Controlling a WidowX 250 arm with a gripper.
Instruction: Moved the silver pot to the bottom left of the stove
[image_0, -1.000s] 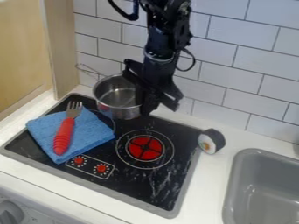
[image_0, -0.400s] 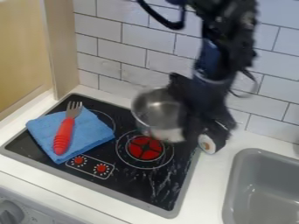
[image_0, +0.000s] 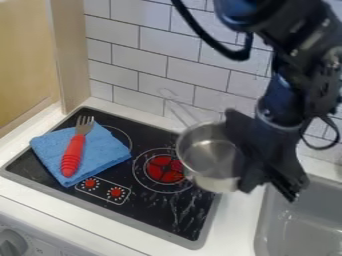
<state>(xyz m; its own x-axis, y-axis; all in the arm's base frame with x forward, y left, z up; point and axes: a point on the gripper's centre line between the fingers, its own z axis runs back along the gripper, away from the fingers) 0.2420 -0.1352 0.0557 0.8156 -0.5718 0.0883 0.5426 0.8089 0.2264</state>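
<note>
So, camera view: the arm (image_0: 284, 95) comes in from the upper right, and its claw (image_0: 248, 185) is pinched pretty much closed on the right side of the pot (image_0: 208, 157). The claw covers that bit of the wall, so I can't tell exactly how the grip sits on it.

The pot's around the right side of the stove (image_0: 153, 210), right by the red burner (image_0: 160, 169) and covering part of its rings from this angle. Definitely not at the bottom left. You can see down into it, and its wire handle (image_0: 186, 112) pokes up and back toward the tiled wall (image_0: 137, 45). How high it is off the stove, if at all, I can't really say.

Over on the left of the stove there's a blue cloth (image_0: 110, 152) laid at an angle, with a fork (image_0: 73, 155) lying on top, red grip toward the front and tines toward the back. Two little red knobs (image_0: 116, 192) sit just in front of the cloth. The stove's set into a white counter (image_0: 40, 205), with a grey sink (image_0: 304, 220) off to the right and a wood panel (image_0: 27, 60) back left.
</note>
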